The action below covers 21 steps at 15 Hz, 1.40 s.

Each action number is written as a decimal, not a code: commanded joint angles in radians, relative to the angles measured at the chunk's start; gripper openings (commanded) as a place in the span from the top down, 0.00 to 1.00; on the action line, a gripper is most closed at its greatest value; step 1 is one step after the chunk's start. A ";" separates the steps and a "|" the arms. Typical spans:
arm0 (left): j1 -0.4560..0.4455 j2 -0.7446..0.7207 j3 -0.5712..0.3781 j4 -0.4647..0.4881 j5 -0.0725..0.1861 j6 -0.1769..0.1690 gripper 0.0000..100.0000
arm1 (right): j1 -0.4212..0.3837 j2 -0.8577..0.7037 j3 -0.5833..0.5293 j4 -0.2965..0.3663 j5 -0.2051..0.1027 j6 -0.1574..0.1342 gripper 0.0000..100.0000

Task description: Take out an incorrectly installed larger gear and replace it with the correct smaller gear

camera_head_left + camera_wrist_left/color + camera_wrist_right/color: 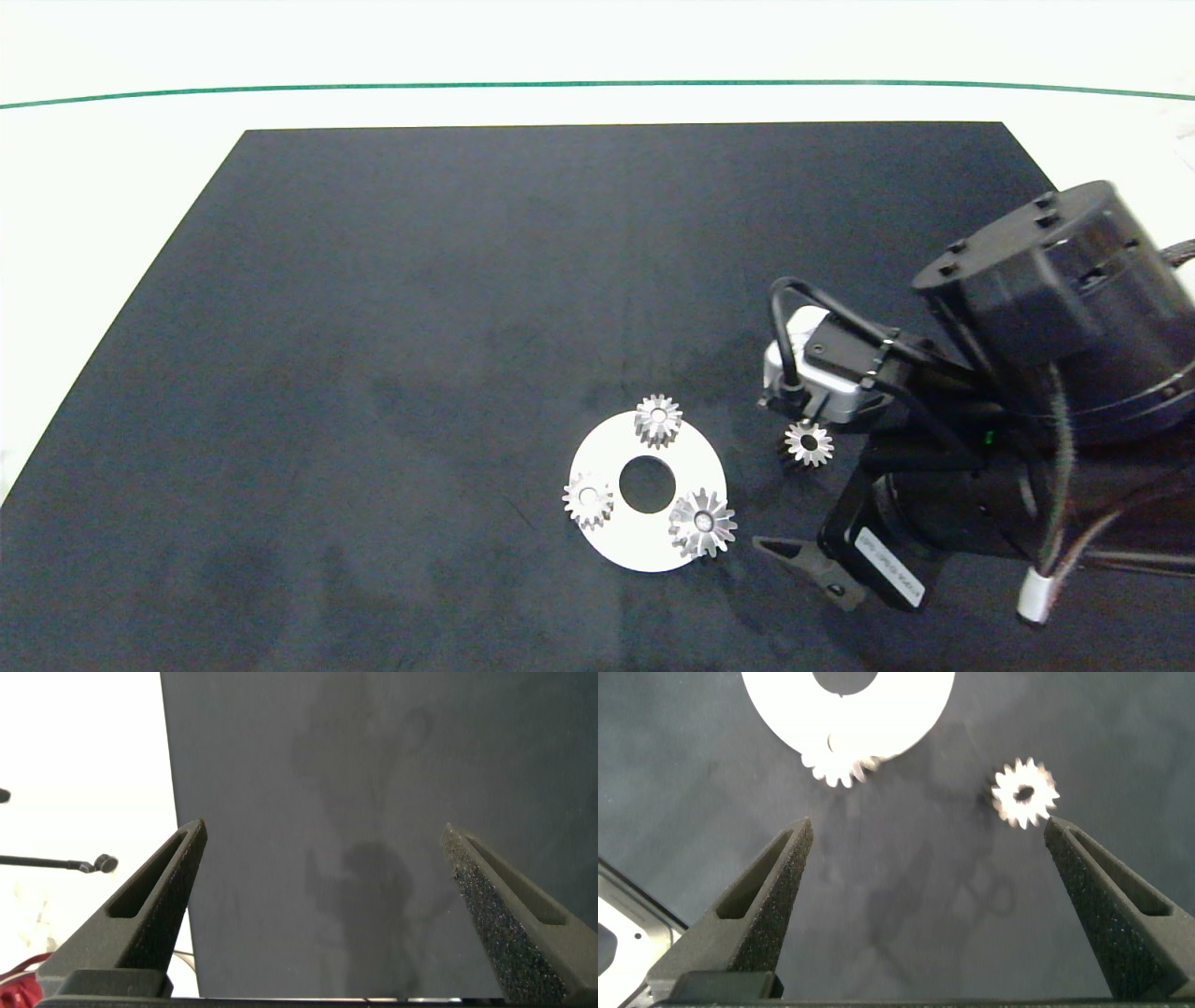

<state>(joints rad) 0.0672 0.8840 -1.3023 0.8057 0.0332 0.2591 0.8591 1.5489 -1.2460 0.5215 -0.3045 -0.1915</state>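
Note:
A white disc [616, 448] with a round centre hole lies on the black mat and carries three silver gears. The larger gear [702, 523], star-like with long teeth, overhangs the disc's near right edge. The smaller gear [808, 442] lies loose on the mat, right of the disc and beside the right arm's wrist camera. My right gripper [770, 481] stands open just right of the disc, holding nothing. In the right wrist view the smaller gear [1025, 793] sits just past one fingertip [1060, 840], with the larger gear [842, 761] and the disc [915, 714] farther ahead. My left gripper [322, 829] is open and holds nothing.
Two small gears [658, 420] [588, 499] sit on the disc's far and left sides. The black mat [420, 308] lies on a white table with a green line [597, 84] at the back. The left gripper hangs over the mat's edge [173, 793], outside the head view.

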 commanded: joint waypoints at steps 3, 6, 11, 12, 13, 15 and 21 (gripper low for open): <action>-0.001 -0.004 0.000 0.004 0.001 0.002 0.00 | 0.041 0.157 -0.089 0.043 -0.005 0.001 0.00; -0.001 -0.004 0.000 0.004 0.001 0.002 0.00 | 0.049 0.211 -0.096 0.041 -0.004 0.003 0.00; -0.001 -0.004 0.000 0.004 -0.001 0.003 0.00 | 0.049 0.260 -0.110 0.038 -0.004 0.006 0.03; -0.001 -0.004 0.000 0.004 -0.001 0.003 0.00 | 0.049 0.278 -0.119 0.038 -0.004 0.007 0.06; -0.001 -0.004 0.000 0.004 -0.001 0.003 0.00 | 0.047 0.289 -0.128 0.038 -0.004 0.007 0.08; -0.001 -0.004 0.002 0.004 -0.001 0.002 0.00 | 0.049 0.306 -0.141 0.037 -0.004 0.007 0.12; -0.001 -0.005 0.002 0.001 -0.003 0.003 0.00 | 0.044 0.319 -0.138 0.022 -0.004 0.003 0.24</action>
<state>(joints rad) 0.0662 0.8821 -1.3009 0.8028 0.0302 0.2606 0.9045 1.8704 -1.3853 0.5396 -0.3064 -0.1870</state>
